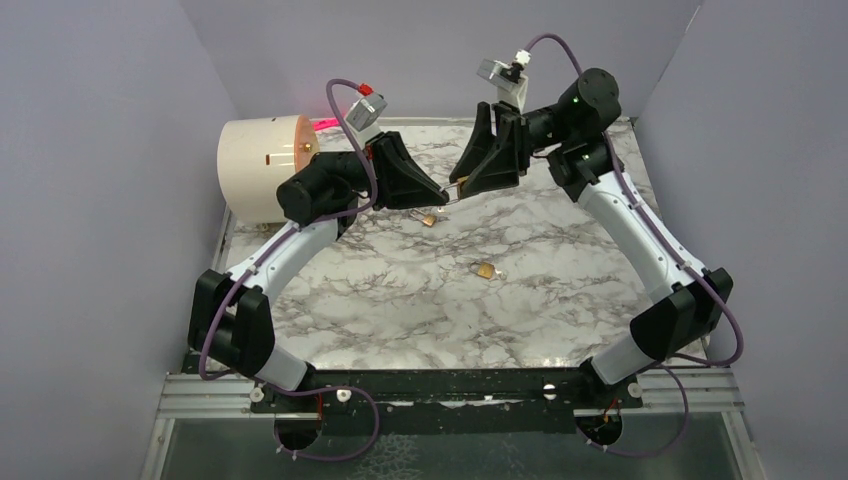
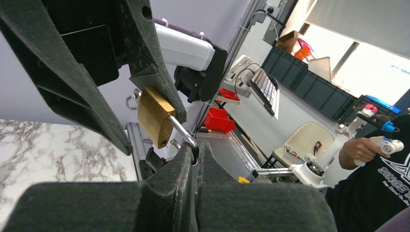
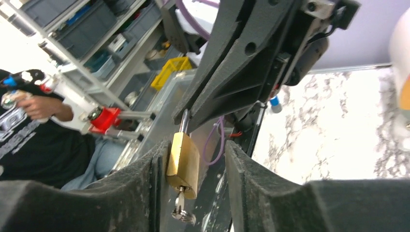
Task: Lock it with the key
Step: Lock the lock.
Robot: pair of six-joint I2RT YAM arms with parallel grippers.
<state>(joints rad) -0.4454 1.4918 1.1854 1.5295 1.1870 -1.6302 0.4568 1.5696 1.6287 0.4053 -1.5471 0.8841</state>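
Note:
A brass padlock hangs in the air between my two grippers above the back of the marble table. My left gripper is shut on its steel shackle. The padlock has a key sticking out of the keyhole in its underside. My right gripper is open around the padlock's body: one finger touches its side and the other stands apart from it. In the top view the left gripper and the right gripper meet tip to tip, and the padlock is barely visible there.
A second brass padlock lies near the middle of the table, and a small brass item lies just below the grippers. A cream cylinder stands at the back left. Purple walls enclose the table on three sides.

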